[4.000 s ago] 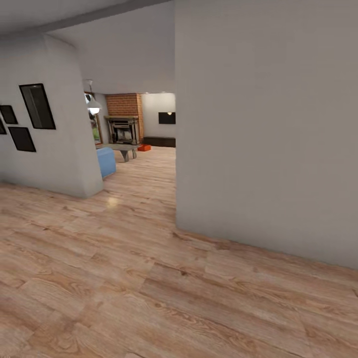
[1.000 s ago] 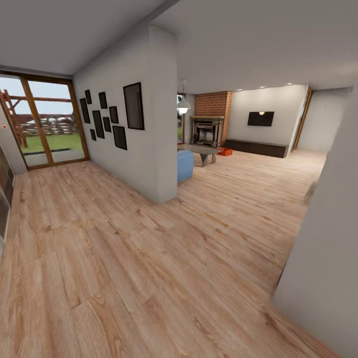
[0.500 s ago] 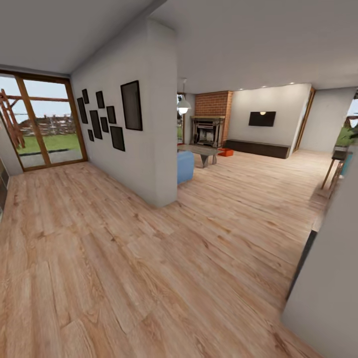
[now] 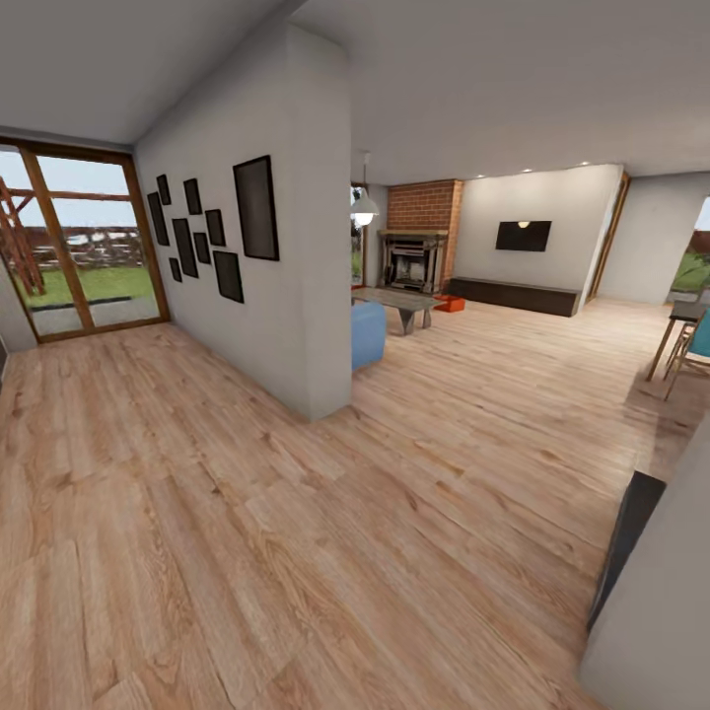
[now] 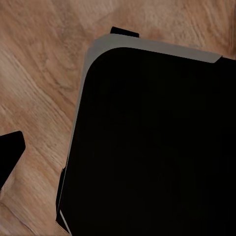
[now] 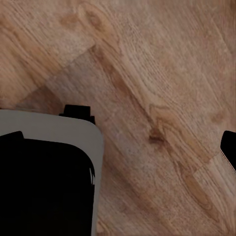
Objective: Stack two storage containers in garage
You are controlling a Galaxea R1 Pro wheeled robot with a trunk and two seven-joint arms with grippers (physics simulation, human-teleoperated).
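Note:
One of the storage containers (image 4: 450,303), small and orange-red, lies far off on the living room's wood planks beside the brick fireplace (image 4: 415,247). A second container is not in sight. Over the plank floor, my left gripper (image 5: 118,147) shows one dark fingertip (image 5: 10,152) at the picture's edge, far from the middle, so it is open and holds nothing. My right gripper (image 6: 118,142) is open too, with one fingertip (image 6: 229,146) at the edge and bare planks between the fingers. The robot's black, grey-rimmed base (image 5: 157,142) lies under both wrists.
A partition wall (image 4: 296,296) hung with black frames splits the hallway from the living room. Behind it are a blue sofa (image 4: 368,332) and a low table (image 4: 399,301). Glass doors (image 4: 74,247) stand far left. A grey wall corner (image 4: 656,602) is close at the lower right, with a table and chair (image 4: 685,340) beyond.
The camera has turned and moved forward. The near right wall has slid mostly out of the picture, opening the living room; a table and chair now show at the right.

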